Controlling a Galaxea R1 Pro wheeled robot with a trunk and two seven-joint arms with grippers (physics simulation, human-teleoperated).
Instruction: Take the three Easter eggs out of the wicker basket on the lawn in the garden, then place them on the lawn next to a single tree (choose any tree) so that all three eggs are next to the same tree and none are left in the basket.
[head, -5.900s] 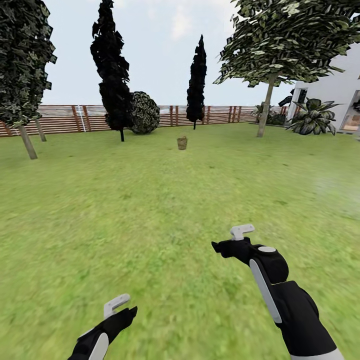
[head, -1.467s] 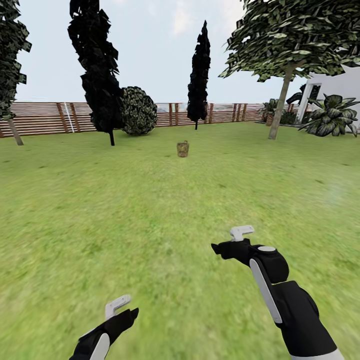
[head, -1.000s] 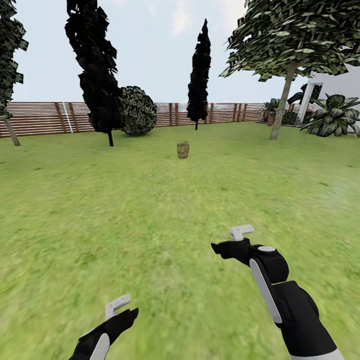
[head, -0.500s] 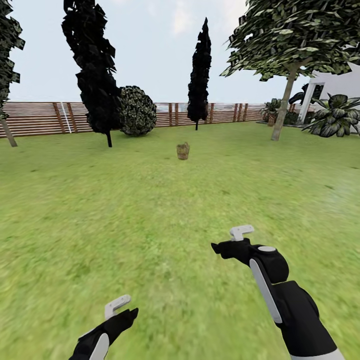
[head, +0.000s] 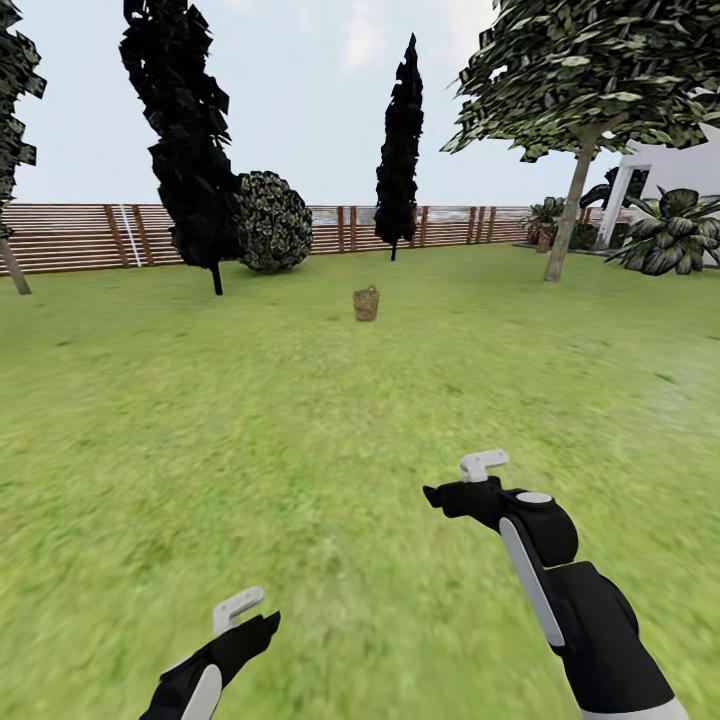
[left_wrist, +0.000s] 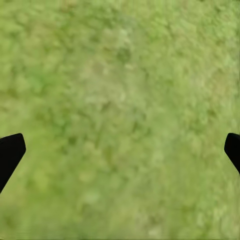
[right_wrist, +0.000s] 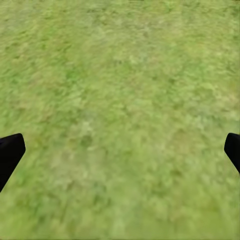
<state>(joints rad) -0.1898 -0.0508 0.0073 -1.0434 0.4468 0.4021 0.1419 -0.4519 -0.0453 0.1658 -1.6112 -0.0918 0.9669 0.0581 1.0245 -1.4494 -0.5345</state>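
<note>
The basket (head: 366, 303) stands upright on the lawn (head: 330, 420), far ahead at about 12 o'clock from the robot, well apart from both arms. Any eggs inside it are too small to make out. A tree (head: 566, 215) with a pale trunk rises at about 1 o'clock, well to the right of the basket, near a white building (head: 672, 170). Dark cypresses (head: 190, 140) and a round bush (head: 272, 222) line the fence (head: 80, 237) behind. The left tool (left_wrist: 120, 150) and right tool (right_wrist: 120, 150) both hang over bare grass, fingers spread wide with nothing between them.
</note>
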